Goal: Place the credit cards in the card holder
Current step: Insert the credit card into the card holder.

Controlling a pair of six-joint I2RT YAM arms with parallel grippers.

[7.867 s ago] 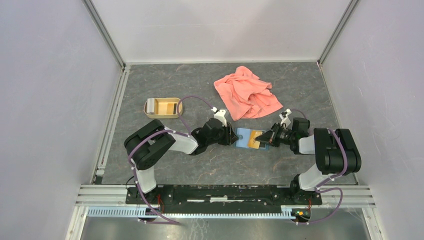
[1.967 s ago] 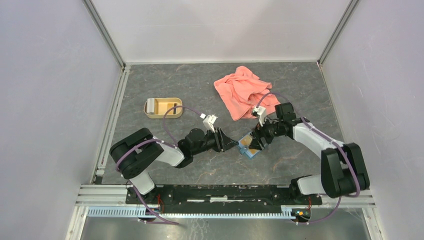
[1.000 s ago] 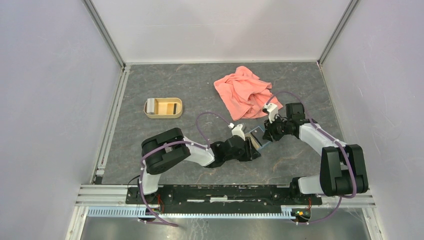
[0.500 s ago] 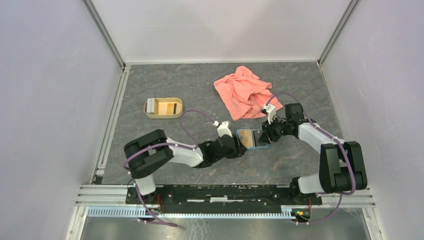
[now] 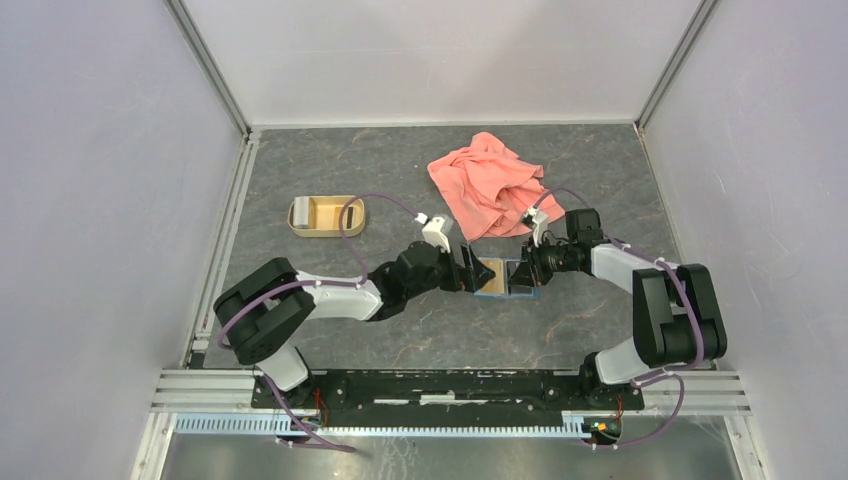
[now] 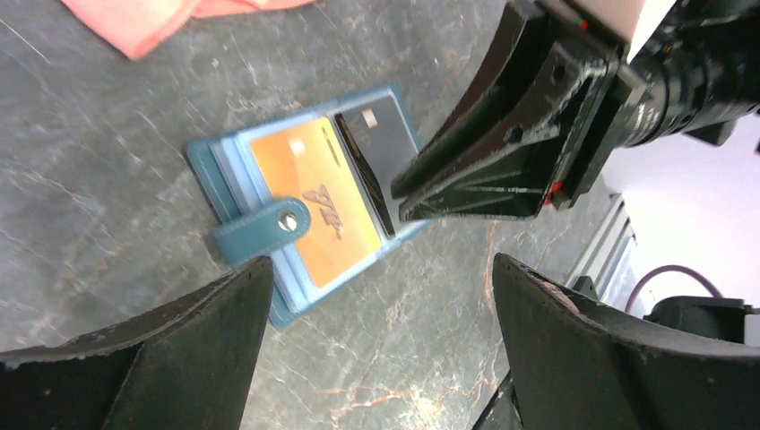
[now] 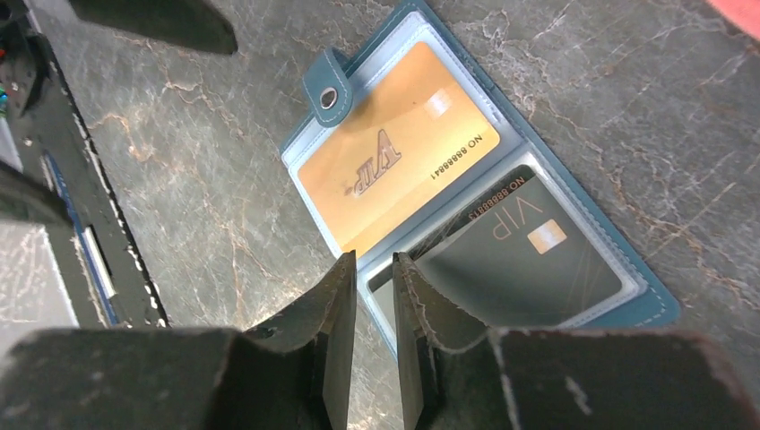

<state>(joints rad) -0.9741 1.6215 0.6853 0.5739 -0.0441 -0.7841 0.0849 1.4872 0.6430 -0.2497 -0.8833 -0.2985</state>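
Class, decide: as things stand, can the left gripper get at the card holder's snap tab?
Probably yes. The left gripper is open, facing the card holder; the snap tab lies on the side nearest it, uncovered. The right gripper sits at the holder's right end, off the tab.

From above, the left gripper point(image 5: 472, 273) and right gripper point(image 5: 517, 274) cover the ends of the card holder point(image 5: 497, 277), and the print on its credit cards point(image 7: 399, 148) is too small to read. In the left wrist view the right gripper hides the holder's right end, and the left gripper's own fingers point(image 6: 134, 358) are blurred and cut by the bottom edge. Whether the right gripper's nearly closed fingers point(image 7: 336, 336) pinch anything cannot be told.
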